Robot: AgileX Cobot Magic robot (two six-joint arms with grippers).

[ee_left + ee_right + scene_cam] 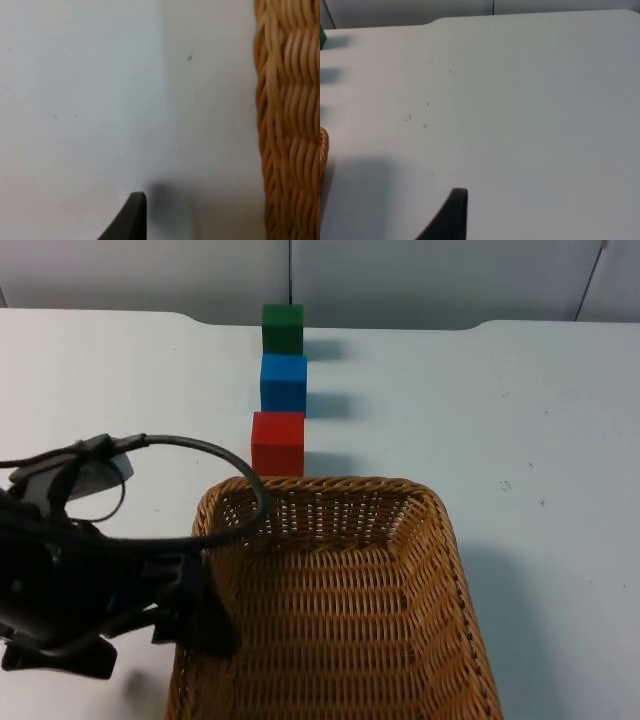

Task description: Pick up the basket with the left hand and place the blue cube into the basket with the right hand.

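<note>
1. Where the basket [340,610] sits near the front of the desk [540,440], you have the left tool [195,615] right at its left wall, outside the rim; its fingers are open.
2. To the right of the basket you have broad open desk running out to the far edge, with nothing standing on it.
3. Behind the basket's far rim, three cubes stand in a straight row running away from you: the red cube [277,443] just beside the rim, the blue cube [284,383] behind it, the green cube [283,328] farthest, close to the desk's back edge.
4. Your blue cube rests on the desk, close between its neighbours, with free room on its left and right sides.
5. Your desk is white and matte, with a few small dark specks, and ends at a grey partition wall [420,280].
6. Your basket is tan woven wicker, rectangular with rounded corners and sloping walls; the left wrist view shows its weave [287,125] close beside one black fingertip [131,220].
7. The right tool's fingertip [450,217] hangs over bare desk, its state impossible to tell.
</note>
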